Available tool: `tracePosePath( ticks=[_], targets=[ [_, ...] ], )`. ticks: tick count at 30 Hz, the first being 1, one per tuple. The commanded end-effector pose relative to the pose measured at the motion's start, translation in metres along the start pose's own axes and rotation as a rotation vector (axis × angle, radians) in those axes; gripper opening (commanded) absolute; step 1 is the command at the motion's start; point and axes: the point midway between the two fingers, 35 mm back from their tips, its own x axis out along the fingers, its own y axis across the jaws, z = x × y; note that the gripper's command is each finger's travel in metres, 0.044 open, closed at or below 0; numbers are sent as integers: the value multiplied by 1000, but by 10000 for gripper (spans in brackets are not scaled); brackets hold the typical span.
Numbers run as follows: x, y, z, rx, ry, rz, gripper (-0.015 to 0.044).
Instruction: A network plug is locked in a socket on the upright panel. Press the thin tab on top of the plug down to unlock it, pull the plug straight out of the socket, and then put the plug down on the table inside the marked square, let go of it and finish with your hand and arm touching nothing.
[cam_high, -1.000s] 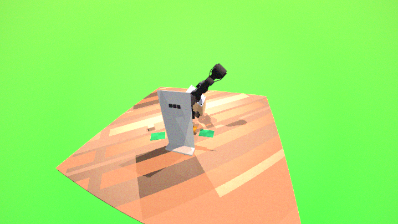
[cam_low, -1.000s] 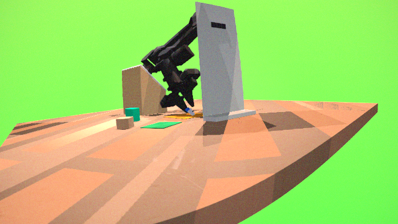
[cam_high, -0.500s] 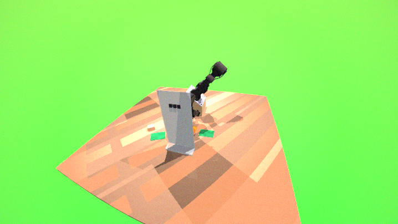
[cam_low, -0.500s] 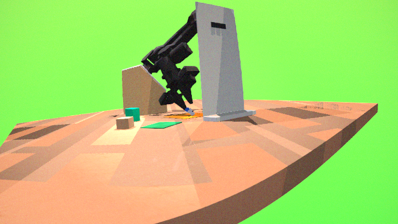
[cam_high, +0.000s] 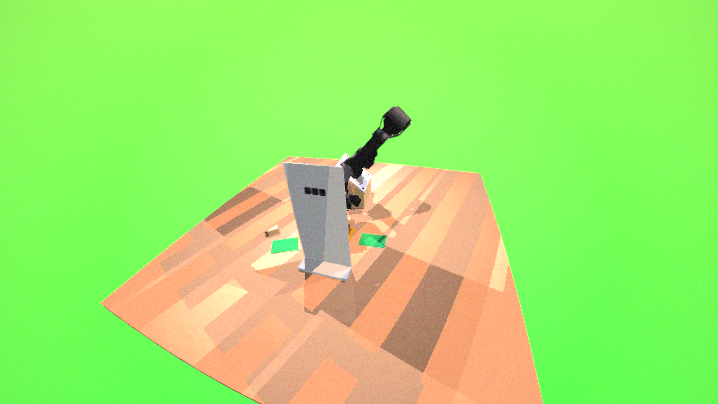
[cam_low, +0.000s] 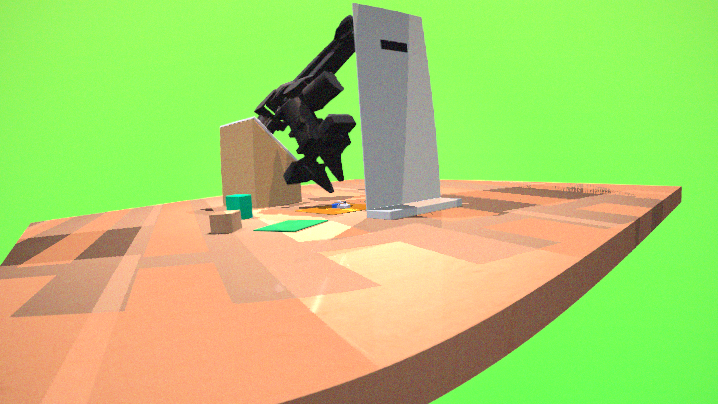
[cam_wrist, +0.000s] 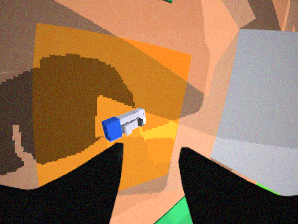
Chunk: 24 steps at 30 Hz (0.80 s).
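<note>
1. The orange square (cam_high: 351, 232) (cam_low: 316, 210) (cam_wrist: 55, 45) bore the plug (cam_low: 341, 204) (cam_wrist: 120, 126), which lay wholly inside its edges, out of the socket.
2. The upright panel (cam_high: 321, 221) (cam_low: 386, 125) (cam_wrist: 260, 90) had three dark openings (cam_high: 314, 191) (cam_low: 393, 45) in a row.
3. I counted one plug, one orange square, two green patches (cam_high: 284, 245) (cam_high: 372, 240) (cam_low: 291, 225) (cam_wrist: 175, 212), one brown block (cam_high: 272, 231) (cam_low: 224, 222) and one teal block (cam_low: 238, 206).
4. The plug's long axis ran slantwise across the square, pale end towards the panel's side, blue end away.
5. My hand (cam_high: 353, 202) (cam_low: 336, 184) (cam_wrist: 152, 152) was partly open above the plug, apart from it, with nothing between the fingers.
</note>
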Motion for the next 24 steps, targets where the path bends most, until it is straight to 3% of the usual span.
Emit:
tracePosePath(
  ticks=[1, 24],
  targets=[
    [-4, 2, 1, -1, -3, 2, 156],
    [-16, -11, -4, -5, 6, 8, 156]
  ],
)
